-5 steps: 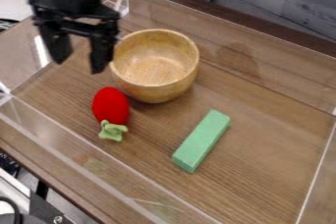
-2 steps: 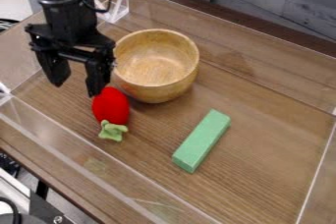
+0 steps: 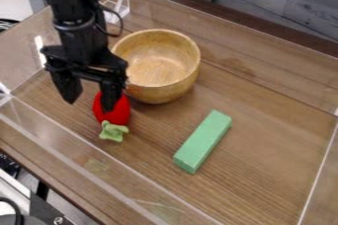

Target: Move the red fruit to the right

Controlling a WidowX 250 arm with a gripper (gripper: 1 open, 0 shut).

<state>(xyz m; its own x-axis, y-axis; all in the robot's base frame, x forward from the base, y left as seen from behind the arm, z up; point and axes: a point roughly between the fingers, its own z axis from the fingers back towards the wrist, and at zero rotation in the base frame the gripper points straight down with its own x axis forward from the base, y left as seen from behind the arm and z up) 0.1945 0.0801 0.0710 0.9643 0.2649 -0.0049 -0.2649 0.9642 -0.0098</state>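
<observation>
- Left of centre, the red fruit (image 3: 111,110) lies beside the bowl (image 3: 156,65), long axis roughly up-down, leafy end towards the viewer.
- Compared with earlier, the jaws (image 3: 91,97), apart, now partly cover it.

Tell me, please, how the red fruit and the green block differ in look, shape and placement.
The red fruit is rounded, while the green block is a long, straight-edged bar. The fruit is red with a pale green leafy stem; the block is plain green all over. The gripper is right at the fruit, whereas the block lies apart from it. Both rest on the wooden table.
</observation>
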